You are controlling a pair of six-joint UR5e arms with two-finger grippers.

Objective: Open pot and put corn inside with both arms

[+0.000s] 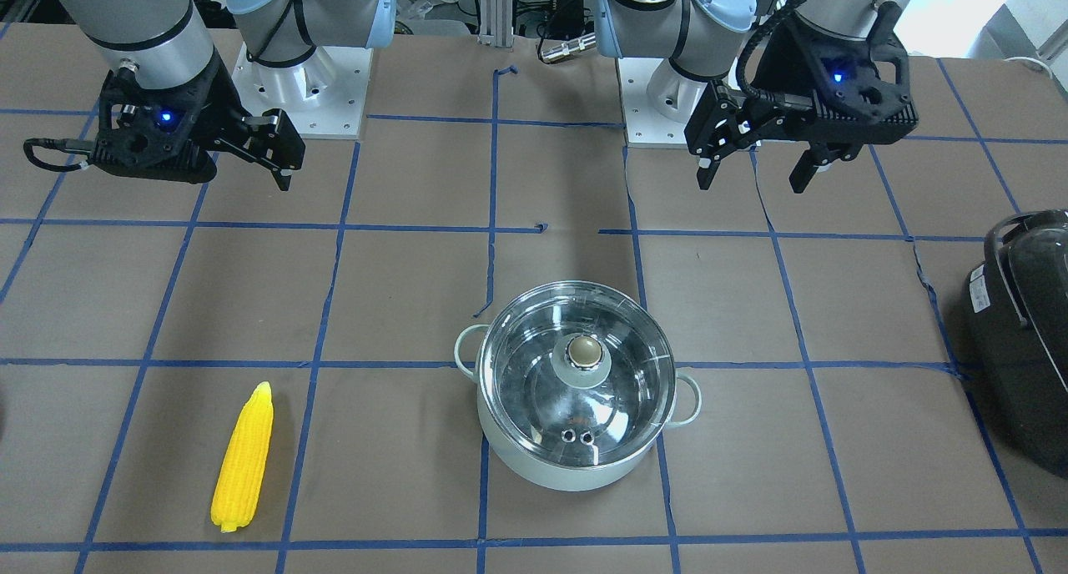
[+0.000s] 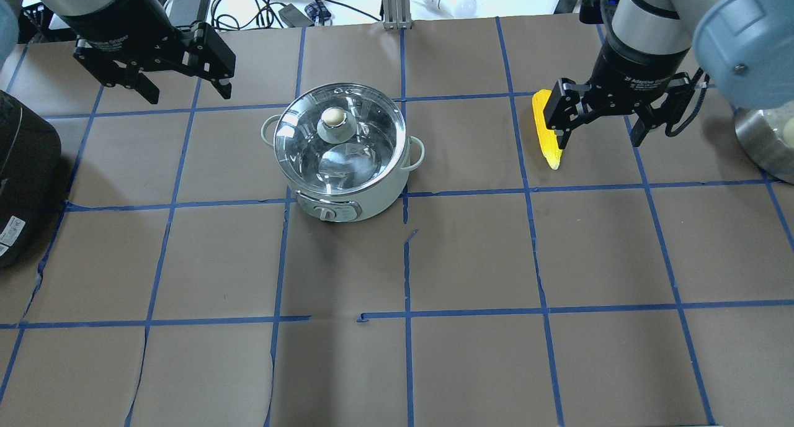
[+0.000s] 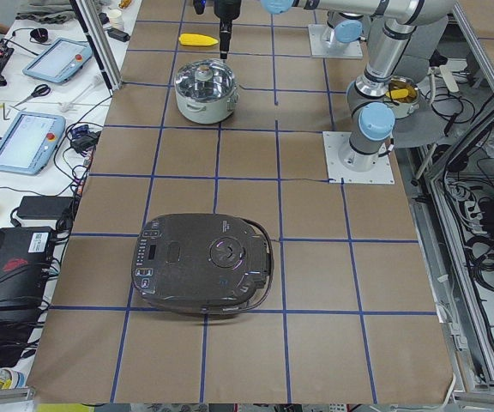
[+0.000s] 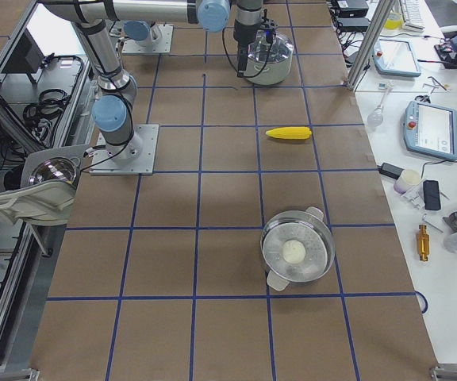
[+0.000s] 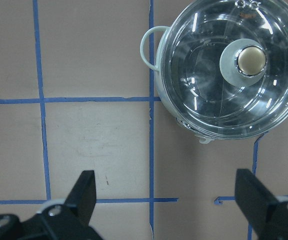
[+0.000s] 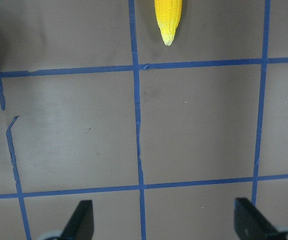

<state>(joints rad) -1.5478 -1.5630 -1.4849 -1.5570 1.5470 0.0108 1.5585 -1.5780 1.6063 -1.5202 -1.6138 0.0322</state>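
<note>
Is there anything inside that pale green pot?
Through its clear glass lid, the pot shows only shiny steel, apparently empty. Glare blurs parts of the bottom and the knob covers a patch. The corn lies outside, on the table.

From overhead the right claw [image 2: 600, 140] covers part of the corn [image 2: 552, 156]; the right wrist view crops it at the top edge. The black appliance [image 1: 1022, 332] runs off the side.
</note>
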